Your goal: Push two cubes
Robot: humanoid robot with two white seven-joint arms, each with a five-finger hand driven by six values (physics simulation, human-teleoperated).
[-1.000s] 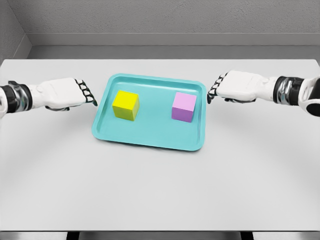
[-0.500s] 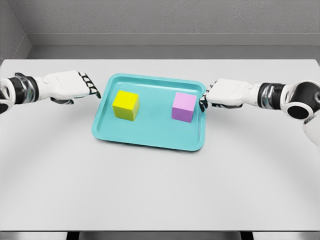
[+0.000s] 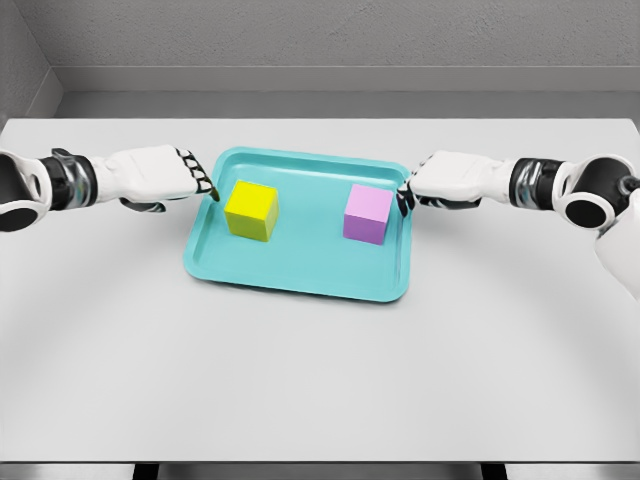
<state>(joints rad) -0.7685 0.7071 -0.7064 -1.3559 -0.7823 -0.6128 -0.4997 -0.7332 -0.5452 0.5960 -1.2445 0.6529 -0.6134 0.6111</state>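
Foremost, grey table (image 3: 320,380): broad flat top, carrying every item listed.

Teal tray (image 3: 300,275): shallow, rounded corners, set at the table's middle, slightly skewed.

Left hand (image 3: 160,175): white, arm entering from the left edge; fingers curled into a narrow fist, holding nothing; dark fingertips (image 3: 207,185) reach over the tray's left rim, just beside the yellow cube, contact not clear.

Right hand (image 3: 445,180): white, arm entering from the right; fingers likewise curled, holding nothing; knuckles at the tray's right rim, near the pink cube but apart from it.

Yellow cube (image 3: 251,210): inside the tray, left half.

Pink cube (image 3: 368,214): inside the tray, right half, well apart from the yellow one.
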